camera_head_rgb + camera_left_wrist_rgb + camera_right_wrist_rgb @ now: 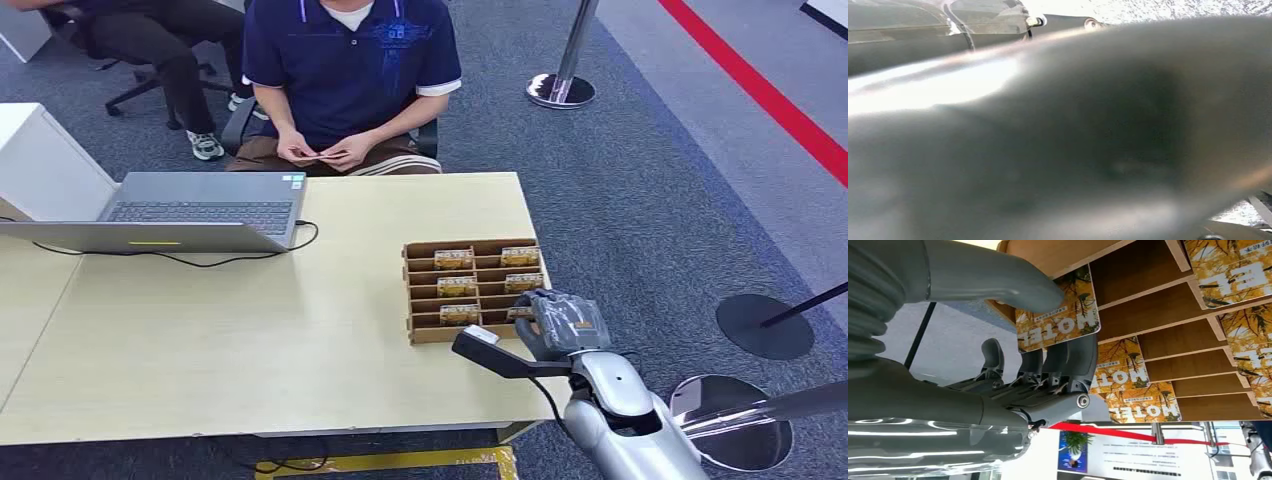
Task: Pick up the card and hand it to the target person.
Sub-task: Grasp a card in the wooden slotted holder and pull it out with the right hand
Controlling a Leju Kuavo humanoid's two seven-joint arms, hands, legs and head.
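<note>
Pale bench (250, 330), slotted rack (420, 335) at edge; right hand (1048, 365) fingers (1068, 365) clamped on card (1058, 322), thumb opposing, likely to draw it out.

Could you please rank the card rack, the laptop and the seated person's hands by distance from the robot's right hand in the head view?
1. Card rack: right under the right hand.
2. Laptop: far left of the table.
3. Person's hands: beyond the table's far edge.

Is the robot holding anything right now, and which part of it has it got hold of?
Yes. Its right hand pinches a yellow card at one short end, thumb on the printed face and fingers behind, over the wooden tray.
</note>
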